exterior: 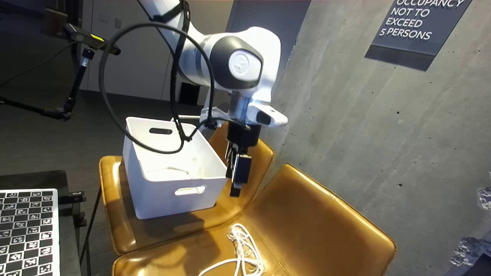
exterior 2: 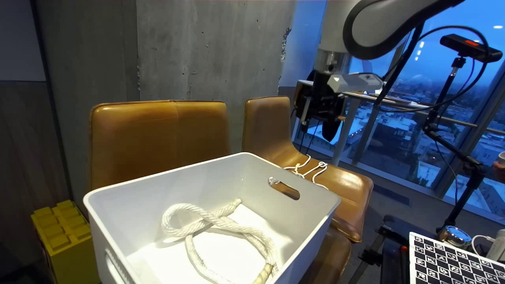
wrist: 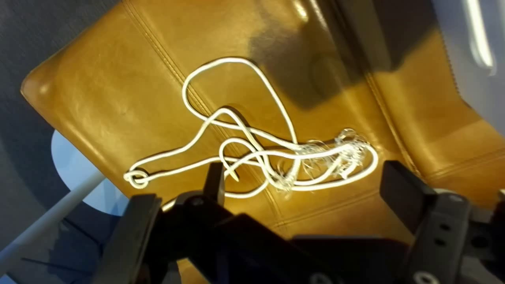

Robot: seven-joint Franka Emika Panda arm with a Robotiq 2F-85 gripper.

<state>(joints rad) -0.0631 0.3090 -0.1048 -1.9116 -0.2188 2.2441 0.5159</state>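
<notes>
Spread and empty, the black two-fingered hand [wrist: 303, 179] hangs above thin white cord [wrist: 276, 154] lying ungrasped on the tan leather chair-seat worktop [wrist: 106, 102]. Thick white rope [exterior 2: 232, 226] already lies in the rectangular white plastic bin [exterior 2: 158, 193].

The gripper [wrist: 305, 173] is black. The arm [exterior: 264, 46] is white with a dark grey joint cover [exterior: 221, 61] and a white cap [exterior: 244, 64]. The cord [wrist: 276, 153] is plain white. Both chairs [exterior: 322, 214] are tan brown. The box [exterior: 165, 203] is solid white. The rope [exterior 2: 240, 228] is off-white with a twisted-strand pattern and a tan section. The board [exterior: 30, 230] carries a black-and-white checker pattern, with white markings inside the black squares. The sign [exterior: 414, 32] is dark grey with white lettering. The wall [exterior: 345, 115] is mottled grey. The block [exterior 2: 65, 236] is yellow.
</notes>
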